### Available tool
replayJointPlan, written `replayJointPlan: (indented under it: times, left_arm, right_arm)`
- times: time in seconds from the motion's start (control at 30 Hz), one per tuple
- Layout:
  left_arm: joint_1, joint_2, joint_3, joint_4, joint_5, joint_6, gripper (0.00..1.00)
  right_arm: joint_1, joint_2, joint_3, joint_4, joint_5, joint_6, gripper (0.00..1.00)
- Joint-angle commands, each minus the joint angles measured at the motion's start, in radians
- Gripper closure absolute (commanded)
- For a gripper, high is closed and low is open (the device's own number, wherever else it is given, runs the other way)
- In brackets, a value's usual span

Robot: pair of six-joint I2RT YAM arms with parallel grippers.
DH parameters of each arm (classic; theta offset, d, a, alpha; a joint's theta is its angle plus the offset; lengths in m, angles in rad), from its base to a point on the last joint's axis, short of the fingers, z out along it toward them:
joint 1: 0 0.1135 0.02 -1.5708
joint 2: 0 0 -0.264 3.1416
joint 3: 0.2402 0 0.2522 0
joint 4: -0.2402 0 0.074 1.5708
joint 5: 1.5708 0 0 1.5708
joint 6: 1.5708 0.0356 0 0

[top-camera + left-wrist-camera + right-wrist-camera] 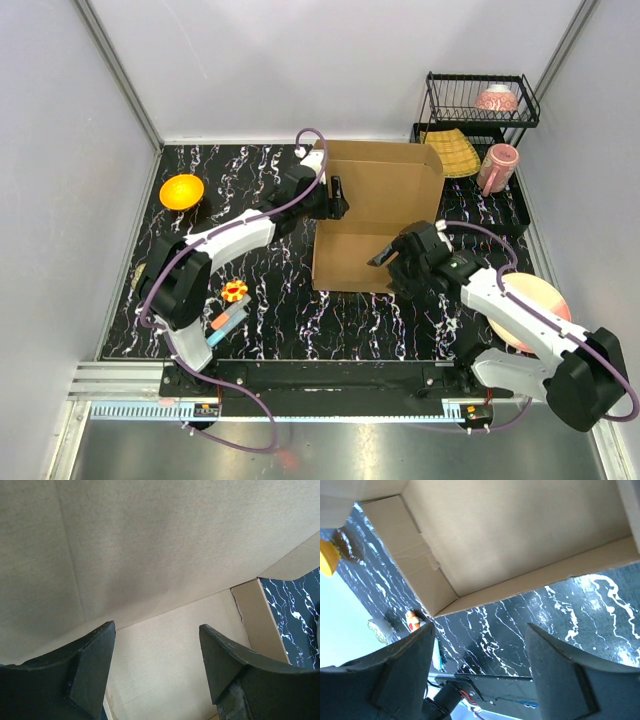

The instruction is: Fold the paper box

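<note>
The paper box [375,190] is plain brown cardboard in the middle of the black marble table [270,310]. One large panel rises at the far side and another lies flat toward me. My left gripper [338,197] is open at the box's left edge, its jaws over bare cardboard [165,555] and holding nothing. My right gripper [388,258] is open at the box's near right part, well above the table. In the right wrist view the box [520,530] lies beyond my open, empty gripper [480,632].
An orange bowl [181,191] sits far left. A red-yellow toy [234,290] and markers [228,320] lie near left. A black dish rack [480,100] with a pink bowl [497,98], a yellow mat [452,152] and a pink cup [498,166] stand back right. A peach plate [535,300] lies right.
</note>
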Motion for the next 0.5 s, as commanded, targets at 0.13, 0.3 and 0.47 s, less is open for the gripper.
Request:
replayJointPlan:
  times: [0.13, 0.3, 0.47]
  left_arm:
    - [0.025, -0.133, 0.017, 0.007, 0.061, -0.022, 0.27]
    - [0.025, -0.262, -0.075, 0.033, 0.069, -0.049, 0.26]
    - [0.025, -0.383, -0.171, 0.001, 0.067, -0.038, 0.25]
  right_arm:
    - [0.009, -0.035, 0.19, -0.082, 0.079, -0.3, 0.22]
    - [0.006, -0.059, 0.173, 0.051, 0.17, -0.471, 0.25]
    - [0.006, 0.003, 0.158, 0.144, 0.235, -0.564, 0.26]
